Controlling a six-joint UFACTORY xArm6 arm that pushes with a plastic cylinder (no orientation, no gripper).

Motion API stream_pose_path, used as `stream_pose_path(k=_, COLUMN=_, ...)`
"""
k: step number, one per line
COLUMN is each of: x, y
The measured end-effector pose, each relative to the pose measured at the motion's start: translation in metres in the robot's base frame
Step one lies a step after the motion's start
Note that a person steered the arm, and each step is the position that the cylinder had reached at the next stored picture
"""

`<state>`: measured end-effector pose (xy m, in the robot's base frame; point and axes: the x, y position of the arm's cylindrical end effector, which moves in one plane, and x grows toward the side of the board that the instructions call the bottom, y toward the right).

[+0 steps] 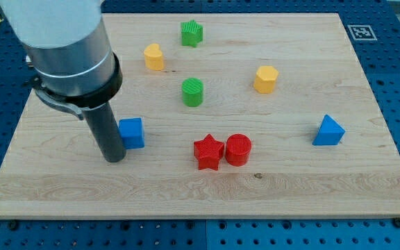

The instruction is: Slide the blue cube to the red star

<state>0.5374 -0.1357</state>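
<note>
Now my tip (114, 158) touches the blue cube's (132, 132) left side; red star (208, 153) lies rightward; no claw shows.

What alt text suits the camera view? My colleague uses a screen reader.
My tip rests just left of the blue cube, with the red star further right, touching a red cylinder. Other blocks lie scattered across the wooden board.

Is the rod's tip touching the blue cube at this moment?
Cannot tell. In the camera view my tip sits right against the blue cube on its left side, toward the view's bottom, with no visible gap, but the rod's edge overlaps the cube's, so contact is not plain.
</note>
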Motion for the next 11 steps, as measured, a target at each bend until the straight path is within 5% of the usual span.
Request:
stream_pose_path(k=5, x=-0.032, y=-0.047)
stream_pose_path(k=11, x=-0.032, y=0.099)
